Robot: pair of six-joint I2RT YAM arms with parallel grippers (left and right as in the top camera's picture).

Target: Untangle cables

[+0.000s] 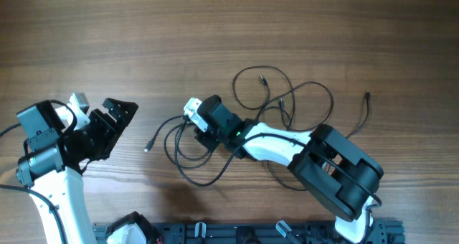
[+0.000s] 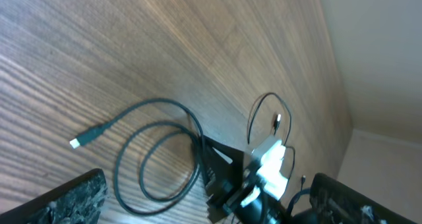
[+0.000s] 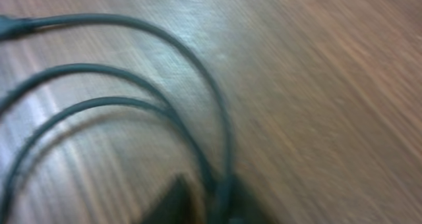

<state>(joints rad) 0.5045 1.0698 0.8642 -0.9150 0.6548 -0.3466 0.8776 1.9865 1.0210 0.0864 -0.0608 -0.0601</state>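
Overhead: black cables [image 1: 285,104] on wooden table [image 1: 215,29]

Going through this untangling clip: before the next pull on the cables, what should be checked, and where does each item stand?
1. Grip: the right gripper is closed on the cables: ok.
2. Single strand in that grip: cannot tell, the wrist view is blurred.
3. The left gripper open, apart from the cables: ok.
4. White-tipped plug end lying free on the table: ok.
5. Loops separated: not ok, several cross beside the right arm.
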